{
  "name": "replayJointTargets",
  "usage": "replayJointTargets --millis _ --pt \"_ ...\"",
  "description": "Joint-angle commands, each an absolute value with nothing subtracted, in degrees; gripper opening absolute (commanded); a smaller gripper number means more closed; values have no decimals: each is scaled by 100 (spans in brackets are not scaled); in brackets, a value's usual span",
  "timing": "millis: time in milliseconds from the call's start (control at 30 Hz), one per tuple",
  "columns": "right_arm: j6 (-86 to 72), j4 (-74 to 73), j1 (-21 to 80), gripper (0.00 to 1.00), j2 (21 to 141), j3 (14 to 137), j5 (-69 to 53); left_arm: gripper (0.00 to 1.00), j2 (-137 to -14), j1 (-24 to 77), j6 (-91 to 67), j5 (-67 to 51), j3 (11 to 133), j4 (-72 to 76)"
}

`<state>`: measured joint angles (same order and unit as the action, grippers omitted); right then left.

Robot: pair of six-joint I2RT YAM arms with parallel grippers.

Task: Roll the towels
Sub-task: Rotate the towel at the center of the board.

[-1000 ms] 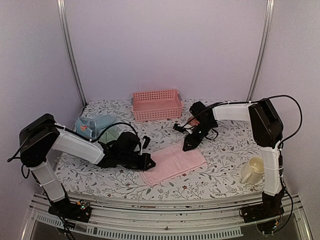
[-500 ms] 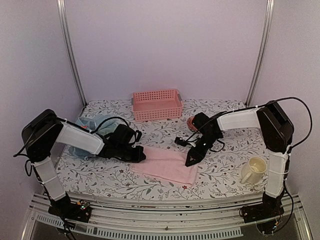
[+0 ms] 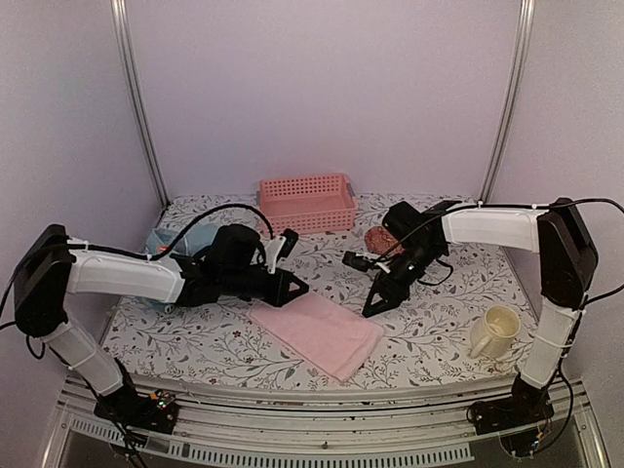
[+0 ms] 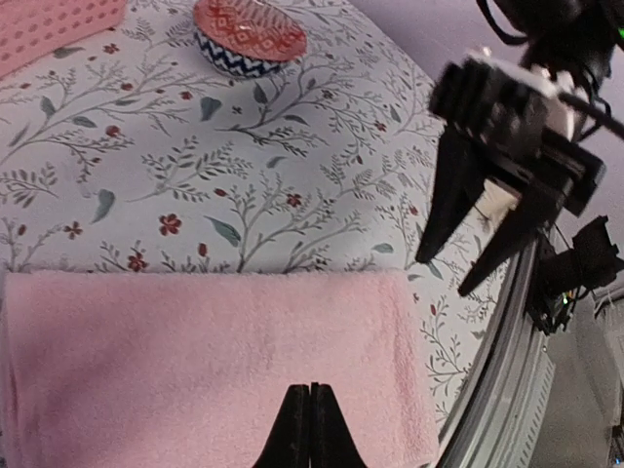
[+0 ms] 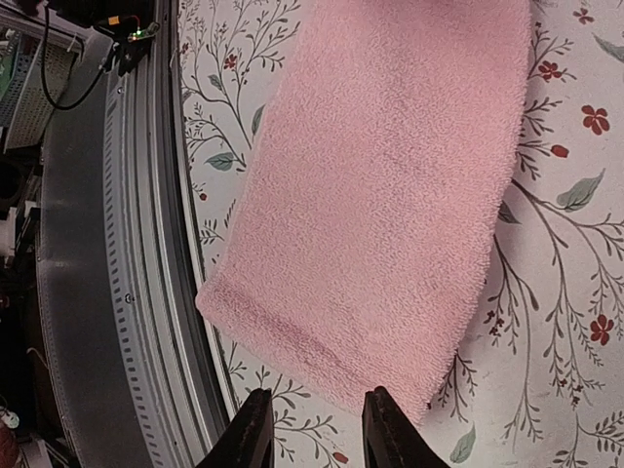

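The pink towel lies flat and folded on the flowered table, running slantwise toward the front edge; it also shows in the left wrist view and the right wrist view. My left gripper is shut and empty, hovering over the towel's far left end. My right gripper is open and empty, just above the towel's right end. The other towels form a bluish pile at the far left, mostly hidden behind my left arm.
A pink slatted basket stands at the back centre. A red patterned bowl sits behind my right gripper and shows in the left wrist view. A cream mug stands at the front right. The table's metal front rail runs close to the towel.
The pink towel has been shifted and turned to lie slantwise nearer the front. Both grippers have come off it and lifted; the left one has gone almost straight up.
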<state>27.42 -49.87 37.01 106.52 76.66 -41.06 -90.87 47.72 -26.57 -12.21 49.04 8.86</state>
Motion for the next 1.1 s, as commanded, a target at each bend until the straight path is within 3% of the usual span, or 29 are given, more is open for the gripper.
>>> replayJointTargets --millis 0,400,800,1067 --pt "2852 -4972 3419 33 10537 7581 -4313 0 -9123 5301 -2492 -2005 4398 1605" --pt "2627 -4768 3173 31 10528 7667 -4261 0 -10911 6246 -1855 -2958 5194 1345" --pt "2684 -4479 3173 31 10537 7270 -3990 0 -10159 6051 -1784 -1943 4277 -273" --pt "2635 -4501 3177 32 10092 7492 -3703 4 -8209 5869 -1997 -857 4022 -1080"
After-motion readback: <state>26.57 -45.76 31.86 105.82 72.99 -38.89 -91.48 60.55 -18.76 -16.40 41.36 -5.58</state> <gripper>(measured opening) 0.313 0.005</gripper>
